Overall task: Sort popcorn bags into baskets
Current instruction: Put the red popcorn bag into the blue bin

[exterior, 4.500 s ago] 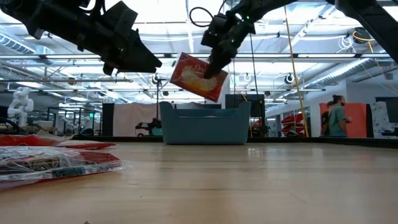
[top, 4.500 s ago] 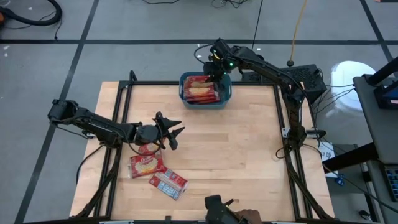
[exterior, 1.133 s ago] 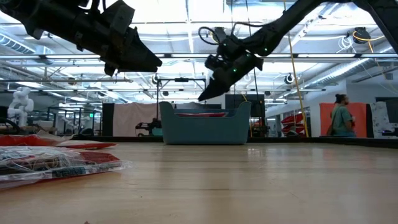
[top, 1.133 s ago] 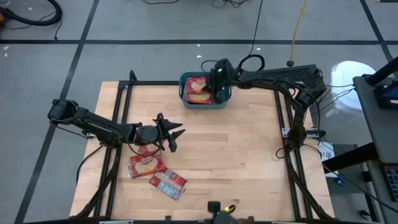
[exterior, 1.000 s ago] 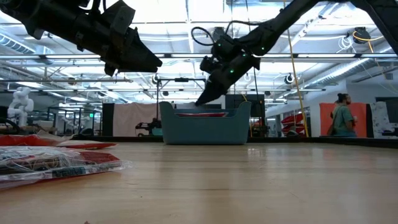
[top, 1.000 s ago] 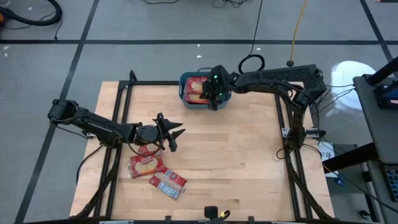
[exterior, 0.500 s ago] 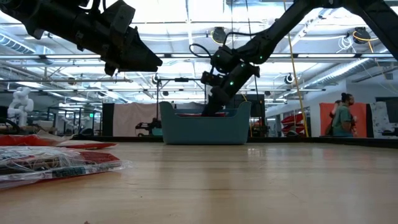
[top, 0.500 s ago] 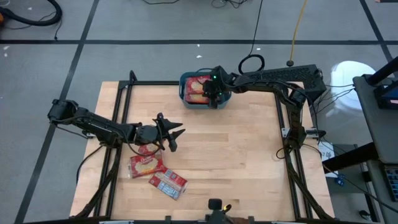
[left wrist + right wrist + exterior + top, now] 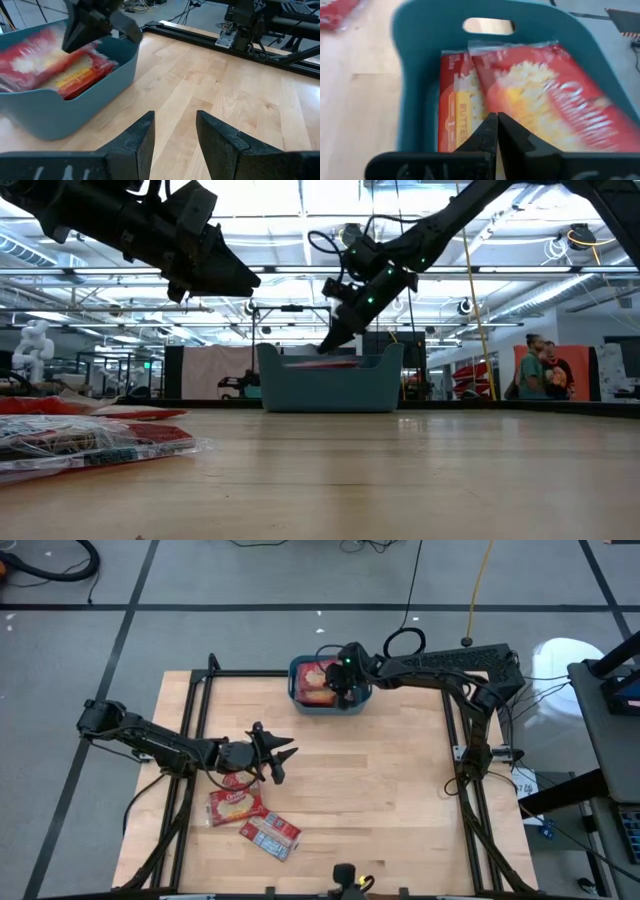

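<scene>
The teal basket stands at the table's far edge, with red popcorn bags lying flat in it. My right gripper is shut and slants down over those bags, its tips about at the rim's height in the low view. My left gripper hovers open at the table's left, with nothing between its fingers. Three more bags lie flat on the table by it: one partly under it, one label up, one back up. My right gripper's shut fingertips stand right over the top bag in the basket, slanting down from the table's right. Whether they touch it I cannot tell.
Black frame rails run along the table's edges. The bare wood in the middle and right is free. People stand far behind the table.
My right gripper let go of a bag over the basket, then shut, and tipped its fingertips down into the basket half a second ago. It has now come back up to the rim's height, turned toward the basket's left end. My left gripper kept still.
</scene>
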Available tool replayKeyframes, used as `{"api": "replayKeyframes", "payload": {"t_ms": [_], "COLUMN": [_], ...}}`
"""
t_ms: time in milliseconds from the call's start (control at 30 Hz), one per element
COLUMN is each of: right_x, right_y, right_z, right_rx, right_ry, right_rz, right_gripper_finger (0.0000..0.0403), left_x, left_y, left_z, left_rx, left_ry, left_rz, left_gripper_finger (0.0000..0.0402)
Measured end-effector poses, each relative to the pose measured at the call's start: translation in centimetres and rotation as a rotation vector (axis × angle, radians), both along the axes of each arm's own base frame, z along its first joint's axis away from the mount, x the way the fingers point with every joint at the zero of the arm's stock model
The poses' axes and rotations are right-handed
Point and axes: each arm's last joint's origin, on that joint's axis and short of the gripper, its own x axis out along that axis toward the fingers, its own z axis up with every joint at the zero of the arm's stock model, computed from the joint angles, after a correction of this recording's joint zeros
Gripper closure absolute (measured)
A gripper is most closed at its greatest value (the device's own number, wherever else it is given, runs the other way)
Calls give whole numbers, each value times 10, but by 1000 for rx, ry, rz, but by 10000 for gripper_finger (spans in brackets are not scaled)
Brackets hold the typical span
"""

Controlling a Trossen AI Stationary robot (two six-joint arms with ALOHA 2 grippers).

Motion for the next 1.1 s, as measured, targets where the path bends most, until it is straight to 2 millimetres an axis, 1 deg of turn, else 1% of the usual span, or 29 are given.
{"api": "replayKeyframes", "payload": {"t_ms": [100, 233, 367, 500, 667, 767, 900, 1100], "right_x": [-1, -2, -6, -6, -6, -2, -2, -6], "right_y": [9, 15, 17, 18, 20, 20, 19, 5], "right_z": [3, -1, -5, -6, -17, -16, -17, -15], "right_rx": [44, 99, 121, 134, 205, 150, 118, 24], "right_ry": [10, 52, 106, 117, 140, 133, 147, 156], "right_rz": [61, 81, 91, 94, 117, 110, 81, -20], "right_gripper_finger": [397, 397, 397, 397, 397, 397, 397, 397], "left_x": [0, 0, 0, 0, 0, 0, 0, 0], "left_y": [0, 0, 0, 0, 0, 0, 0, 0], "left_z": [0, 0, 0, 0, 0, 0, 0, 0], "left_rx": [0, 0, 3, 4, -5, -6, -6, -3], "left_ry": [0, 1, 3, 3, -1, -2, -2, -1], "left_rz": [-1, 0, -1, -1, 1, 2, 1, -1], "left_gripper_finger": [254, 254, 254, 254, 254, 254, 254, 254]}}
